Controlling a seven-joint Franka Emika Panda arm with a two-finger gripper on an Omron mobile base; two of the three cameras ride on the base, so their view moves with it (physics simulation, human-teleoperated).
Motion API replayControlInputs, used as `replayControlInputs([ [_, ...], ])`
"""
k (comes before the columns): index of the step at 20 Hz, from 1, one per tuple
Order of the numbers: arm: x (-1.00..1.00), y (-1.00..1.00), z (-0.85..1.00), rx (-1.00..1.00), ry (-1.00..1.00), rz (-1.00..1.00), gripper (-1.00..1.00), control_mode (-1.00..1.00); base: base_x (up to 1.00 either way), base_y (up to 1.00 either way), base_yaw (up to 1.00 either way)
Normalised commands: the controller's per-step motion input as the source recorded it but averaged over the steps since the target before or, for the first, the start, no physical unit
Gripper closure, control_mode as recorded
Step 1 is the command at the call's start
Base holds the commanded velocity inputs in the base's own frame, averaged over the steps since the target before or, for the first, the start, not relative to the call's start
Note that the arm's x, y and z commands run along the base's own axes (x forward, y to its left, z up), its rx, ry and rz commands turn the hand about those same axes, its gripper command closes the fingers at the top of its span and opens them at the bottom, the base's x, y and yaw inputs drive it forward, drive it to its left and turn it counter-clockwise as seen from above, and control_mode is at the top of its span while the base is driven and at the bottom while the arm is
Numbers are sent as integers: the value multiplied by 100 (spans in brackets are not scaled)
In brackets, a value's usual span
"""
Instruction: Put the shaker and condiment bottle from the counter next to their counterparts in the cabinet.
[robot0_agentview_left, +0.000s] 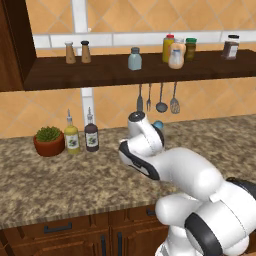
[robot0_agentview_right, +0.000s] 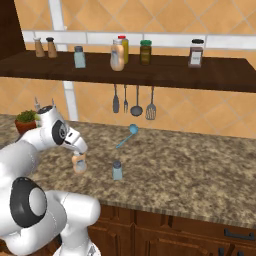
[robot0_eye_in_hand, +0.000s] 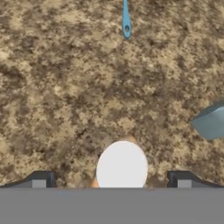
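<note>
Gripper (robot0_eye_in_hand: 111, 179) sits directly above the condiment bottle (robot0_agentview_right: 79, 162), jaws spread wide to either side of its white cap, not gripping. The bottle stands upright on the tabletop (robot0_agentview_right: 190, 170). The shaker (robot0_agentview_right: 117, 170) stands just beside the bottle; a blue spoon (robot0_agentview_right: 127, 135) lies beyond the bottle, toward the wall.

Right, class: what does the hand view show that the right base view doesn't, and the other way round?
Hand view: the gripper open, a fingertip each side of the condiment bottle's white cap, seen from above.
Right base view: the cabinet shelf with its jars, the hanging utensils, the robot's arm.
Both: the condiment bottle, the shaker beside it, the blue spoon and the counter.
</note>
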Motion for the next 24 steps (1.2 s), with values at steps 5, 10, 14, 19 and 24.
replayControlInputs([
  [5,21,0,-16,0,4,-4,-100,-100,0,0,0],
  [10,13,0,-24,0,3,-3,-100,-100,0,0,0],
  [14,4,0,-36,0,4,-3,-100,-100,0,0,0],
  [19,2,0,-25,1,2,-2,100,-100,0,0,0],
  [24,0,0,-4,1,0,0,100,-100,0,0,0],
])
